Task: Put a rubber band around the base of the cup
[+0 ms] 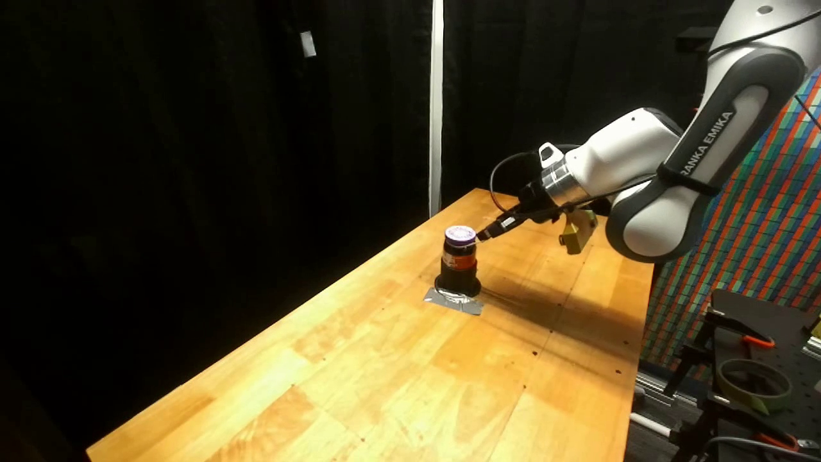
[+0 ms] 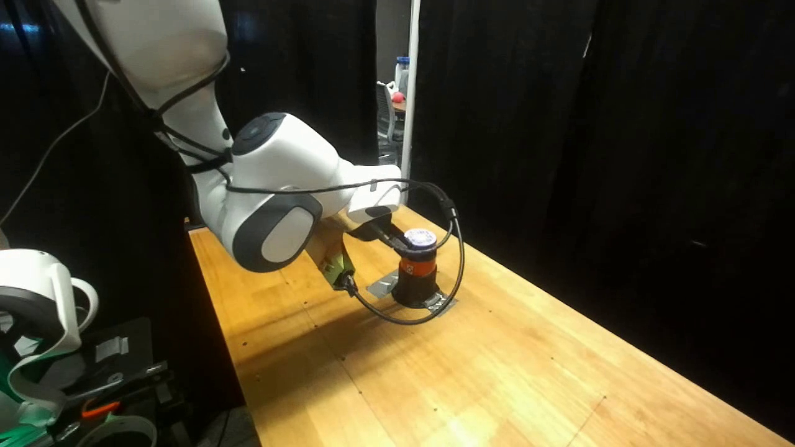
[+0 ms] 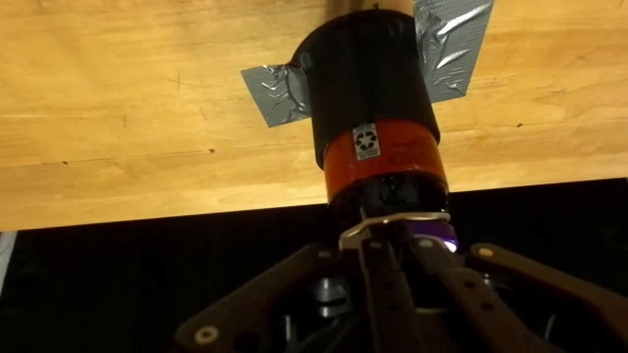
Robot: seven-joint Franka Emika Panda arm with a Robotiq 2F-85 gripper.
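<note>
The cup is a dark upright cylinder (image 1: 459,277) with a reddish-orange band and a purple-rimmed pale top, standing on the wooden table. It also shows in an exterior view (image 2: 415,288) and in the wrist view (image 3: 373,83). A thin pale rubber band (image 3: 417,215) lies across the cup's upper part, just below the purple rim, and runs to my fingertips; its far side is hidden. My gripper (image 3: 390,233) is at the cup's top, fingers close together on the band; it also shows in an exterior view (image 1: 483,235).
Grey tape strips (image 3: 454,54) hold the cup's base to the table (image 1: 385,372). A black cable (image 2: 461,273) loops out from the wrist beside the cup. The table's edge and a black curtain (image 1: 224,160) lie beyond. A side bench (image 1: 802,398) stands apart.
</note>
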